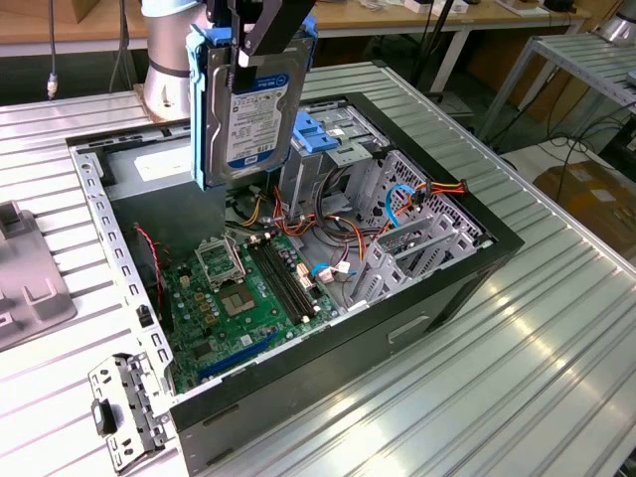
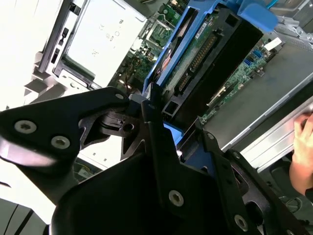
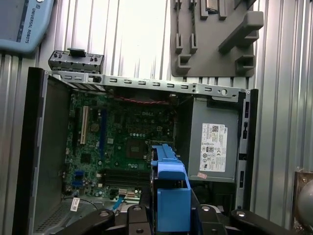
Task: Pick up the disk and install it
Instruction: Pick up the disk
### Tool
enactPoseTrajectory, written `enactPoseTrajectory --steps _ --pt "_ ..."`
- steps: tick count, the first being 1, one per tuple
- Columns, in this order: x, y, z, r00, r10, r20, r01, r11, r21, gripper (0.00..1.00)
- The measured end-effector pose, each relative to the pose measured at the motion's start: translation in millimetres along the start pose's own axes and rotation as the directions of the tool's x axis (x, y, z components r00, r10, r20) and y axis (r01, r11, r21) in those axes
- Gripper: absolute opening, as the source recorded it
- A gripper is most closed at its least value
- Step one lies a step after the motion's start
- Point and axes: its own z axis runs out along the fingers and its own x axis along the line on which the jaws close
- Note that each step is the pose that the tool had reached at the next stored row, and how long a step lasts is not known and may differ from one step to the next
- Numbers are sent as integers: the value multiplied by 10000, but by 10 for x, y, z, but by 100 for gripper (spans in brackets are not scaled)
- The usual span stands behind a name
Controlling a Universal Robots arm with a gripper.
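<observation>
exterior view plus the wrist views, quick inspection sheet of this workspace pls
surface: ribbed metal table, with an open computer case lying on it
job's things: the disk is held upright above the case, not yet in a bay
clutter: small metal bracket by the case corner; grey moulded tray at the exterior view's left
grippers: gripper shut on the disk's flat faces
cables: red, yellow and orange wires inside the case; blue cable by the drive cage
surroundings: workbenches behind; cardboard box on the floor
</observation>
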Motion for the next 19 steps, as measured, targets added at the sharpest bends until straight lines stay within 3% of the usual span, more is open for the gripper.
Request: enactPoseTrajectory --steps 19 --pt "283 -51 -5 10000 0 0 0 10000 0 37"
